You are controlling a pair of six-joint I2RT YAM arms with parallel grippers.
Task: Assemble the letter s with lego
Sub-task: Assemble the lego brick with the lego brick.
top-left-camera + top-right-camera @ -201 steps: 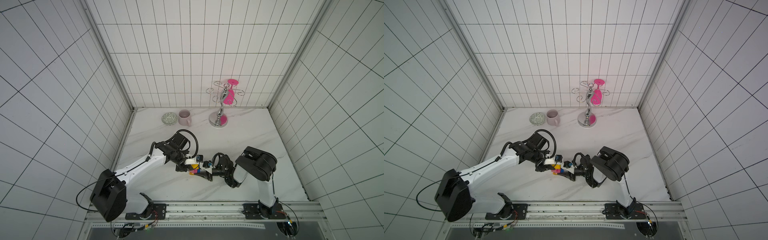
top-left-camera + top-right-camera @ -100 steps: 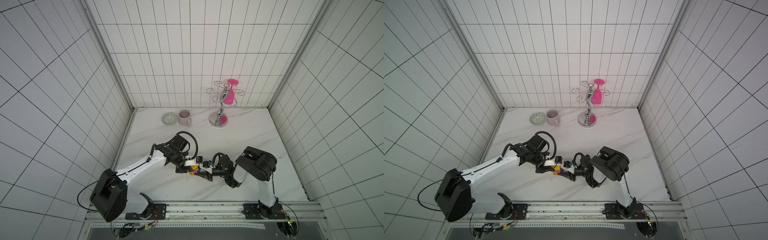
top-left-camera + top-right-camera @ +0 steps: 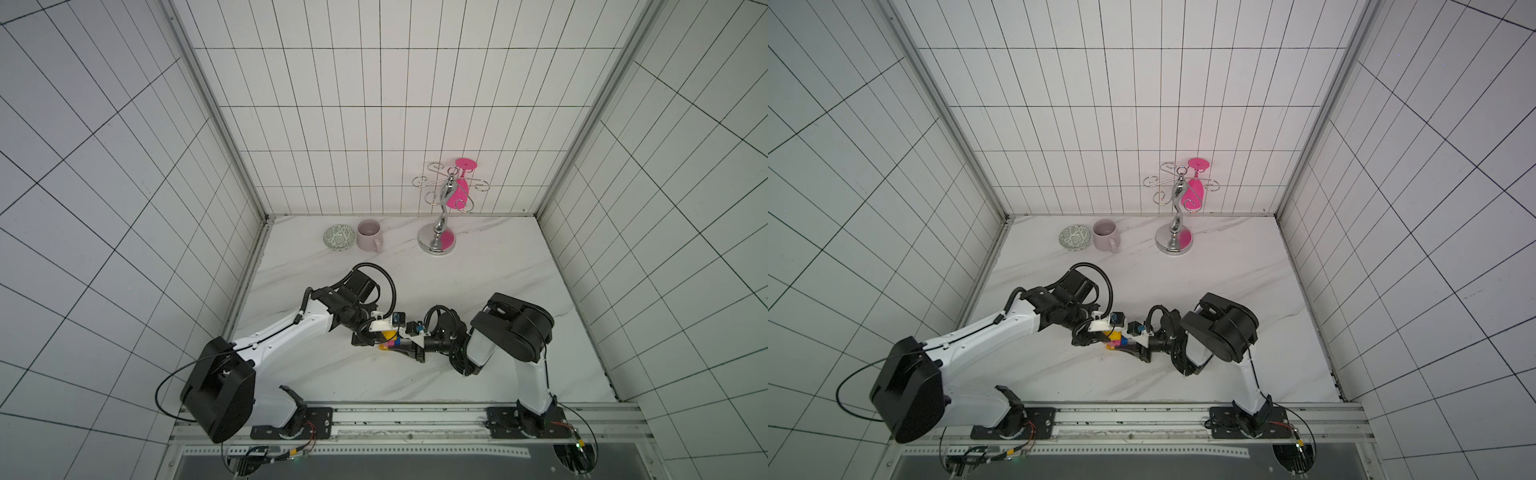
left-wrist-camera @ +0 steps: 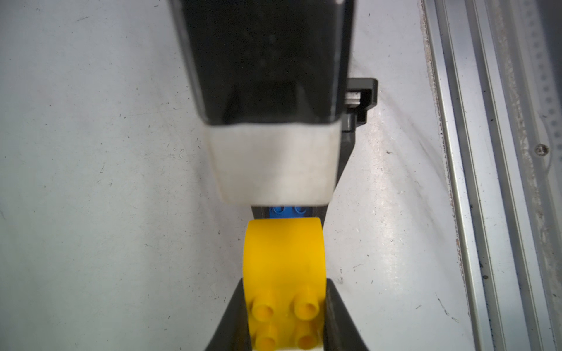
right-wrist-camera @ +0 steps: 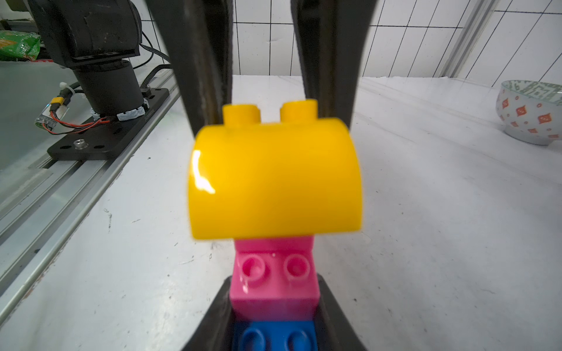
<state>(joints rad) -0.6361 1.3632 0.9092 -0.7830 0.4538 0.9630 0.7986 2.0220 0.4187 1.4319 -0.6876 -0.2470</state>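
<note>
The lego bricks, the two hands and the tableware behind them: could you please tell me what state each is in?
left hand: shut on the rounded yellow brick.
right hand: shut on the pink cube and blue cube.
rounded yellow brick: held against the pink cube.
pink cube: joined to the blue cube.
mug: upright, empty.
bowl: upright.
goblet: hanging upside down on the rack.
rack: standing.

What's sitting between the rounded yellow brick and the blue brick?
A pink brick. The right wrist view shows it stacked directly between the rounded yellow brick and the blue brick, touching both.
</note>
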